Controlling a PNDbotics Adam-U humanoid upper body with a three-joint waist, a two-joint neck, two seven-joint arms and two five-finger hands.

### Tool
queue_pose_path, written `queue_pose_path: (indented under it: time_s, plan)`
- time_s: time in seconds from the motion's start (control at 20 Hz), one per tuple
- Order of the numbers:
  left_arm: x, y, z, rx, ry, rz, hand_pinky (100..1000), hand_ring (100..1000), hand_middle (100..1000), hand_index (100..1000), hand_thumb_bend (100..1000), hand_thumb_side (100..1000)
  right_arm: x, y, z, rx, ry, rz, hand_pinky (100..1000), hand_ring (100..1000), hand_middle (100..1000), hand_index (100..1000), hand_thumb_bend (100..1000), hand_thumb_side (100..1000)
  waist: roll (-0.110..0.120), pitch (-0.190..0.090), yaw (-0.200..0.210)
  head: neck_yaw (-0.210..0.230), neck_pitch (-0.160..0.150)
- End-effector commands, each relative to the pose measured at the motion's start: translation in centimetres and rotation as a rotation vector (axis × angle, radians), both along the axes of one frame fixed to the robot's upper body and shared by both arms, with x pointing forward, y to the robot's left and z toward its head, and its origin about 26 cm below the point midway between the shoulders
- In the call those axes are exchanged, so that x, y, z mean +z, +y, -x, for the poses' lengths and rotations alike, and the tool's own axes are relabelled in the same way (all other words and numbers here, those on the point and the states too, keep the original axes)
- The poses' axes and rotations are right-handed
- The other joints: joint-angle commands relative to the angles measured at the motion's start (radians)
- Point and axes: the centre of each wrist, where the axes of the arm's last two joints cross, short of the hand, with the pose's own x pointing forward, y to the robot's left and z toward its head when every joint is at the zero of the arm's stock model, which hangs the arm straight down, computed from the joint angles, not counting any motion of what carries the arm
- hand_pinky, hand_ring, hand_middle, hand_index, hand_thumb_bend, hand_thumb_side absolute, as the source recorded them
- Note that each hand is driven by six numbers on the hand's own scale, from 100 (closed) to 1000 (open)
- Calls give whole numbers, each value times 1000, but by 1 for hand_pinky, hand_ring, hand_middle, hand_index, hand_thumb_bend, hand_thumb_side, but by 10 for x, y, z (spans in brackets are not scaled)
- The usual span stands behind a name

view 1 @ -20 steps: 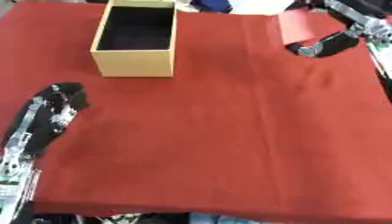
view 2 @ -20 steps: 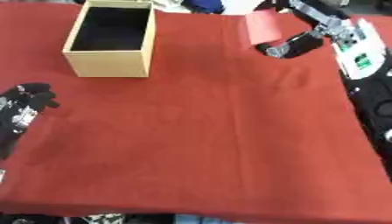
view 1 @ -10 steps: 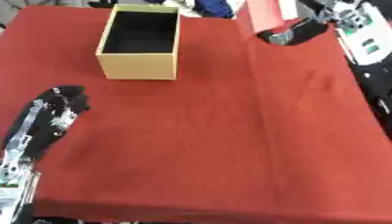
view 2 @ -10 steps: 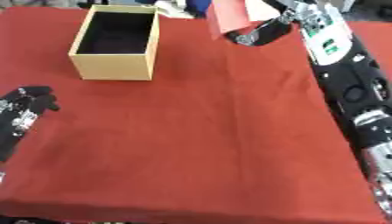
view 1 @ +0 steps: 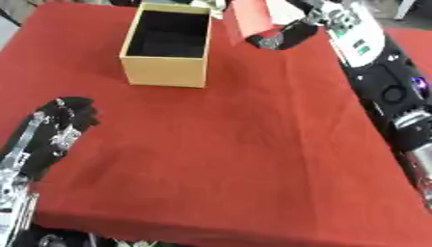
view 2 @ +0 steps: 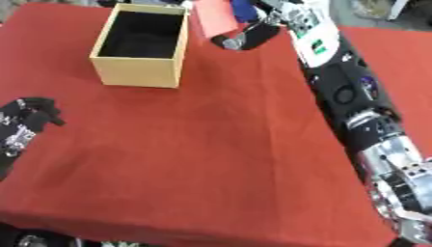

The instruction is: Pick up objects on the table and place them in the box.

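Note:
A tan cardboard box (view 1: 165,67) with a black inside stands open at the far left-centre of the red table (view 1: 228,144). My right hand (view 1: 283,34) is raised just to the right of the box, shut on a thick red object (view 1: 249,18) that it holds above the table near the box's right rim. My left hand (view 1: 63,123) hovers low at the left edge above the cloth, fingers relaxed, holding nothing.
My right arm (view 2: 342,82), black with a white panel, stretches along the right side of the table. The table's front edge runs along the bottom. Dark clutter shows beyond the far edge.
My right hand has carried the red object leftward from the far right corner to beside the box. The camera has also shifted. The left hand has stayed put.

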Motion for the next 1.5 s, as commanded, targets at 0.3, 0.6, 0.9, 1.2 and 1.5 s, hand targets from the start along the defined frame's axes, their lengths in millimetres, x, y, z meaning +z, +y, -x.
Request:
queue_pose_path:
  time_s: [0.3, 0.6, 0.9, 1.2, 1.5]
  plan:
    - [17, -9, -7, -83, -35, -37, 1000, 596, 587, 735, 485, 555, 19, 8, -1, -16, -73, -14, 755, 794, 424, 703, 216, 134, -17, 8, 54, -46, -19]
    - [22, -15, -10, -112, -41, -49, 1000, 597, 587, 735, 477, 560, 17, 12, -2, -35, -85, -24, 760, 803, 478, 740, 202, 153, -37, 33, 92, -78, -30]
    - [24, -18, -11, -123, -43, -54, 1000, 597, 587, 735, 484, 565, 22, 21, -1, -44, -135, -50, 831, 910, 849, 944, 439, 194, -49, 46, 111, -96, -31]
    - [23, -19, -11, -119, -37, -54, 1000, 597, 587, 735, 481, 569, 23, 24, 0, -54, -180, -48, 873, 963, 942, 969, 457, 185, -54, 51, 106, -93, -32]
    - [21, -17, -10, -108, -29, -52, 1000, 596, 587, 734, 481, 567, 20, 21, 1, -56, -192, -90, 845, 934, 893, 939, 432, 162, -48, 43, 66, -74, -26]
